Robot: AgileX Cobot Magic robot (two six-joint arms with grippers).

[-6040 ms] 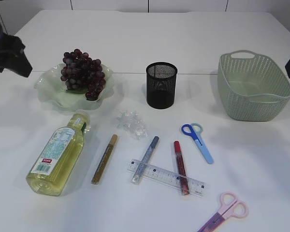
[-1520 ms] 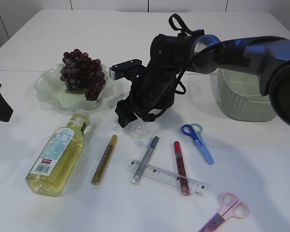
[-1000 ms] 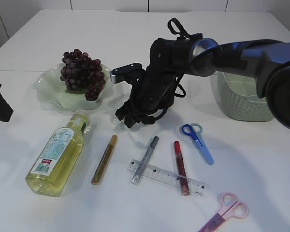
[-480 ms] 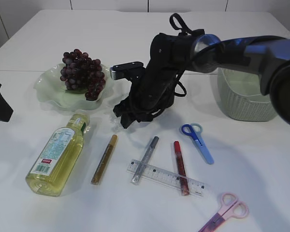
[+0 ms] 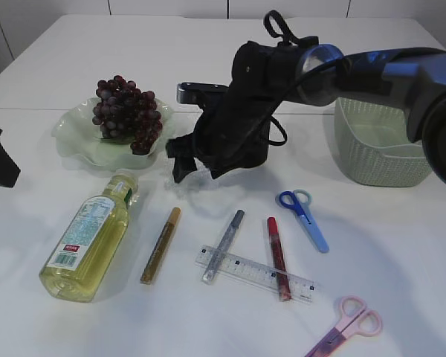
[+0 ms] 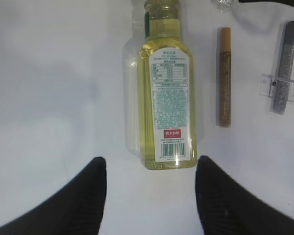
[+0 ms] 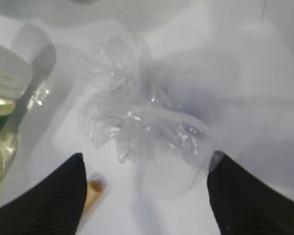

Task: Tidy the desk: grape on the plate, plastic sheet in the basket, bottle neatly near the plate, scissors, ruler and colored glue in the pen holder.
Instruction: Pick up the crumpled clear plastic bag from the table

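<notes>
My right arm [image 5: 312, 67] stretches in from the right edge across the middle of the table [image 5: 401, 245], elbow high, wrist bent down toward the patch between the plate and the pen holder, most of which it hides. My right gripper [image 7: 144, 147] hangs there with the crumpled plastic sheet [image 7: 137, 127] on the table below its two dark, open fingers [image 7: 56, 196]; the gap is empty. My left gripper [image 6: 149, 188] is partly open above the bottom end of the bottle [image 6: 167, 93], which lies on its side, cap pointing toward the plate [image 5: 82, 145]; the left arm shows only as a dark shape at the left edge of the exterior view. The basket [image 5: 383, 141] stands well apart at the right, with bare table between it and my wrist. The grapes [image 5: 126, 111] sit piled on the plate. Nearer the front, the ruler [image 5: 256, 271] lies across the grey glue stick [image 5: 224, 244] and the red glue stick [image 5: 277, 256], the gold glue stick [image 5: 160, 244] lies beside the bottle, the blue scissors [image 5: 305, 218] lie to the right, and the pink scissors [image 5: 349, 327] reach the front edge.
</notes>
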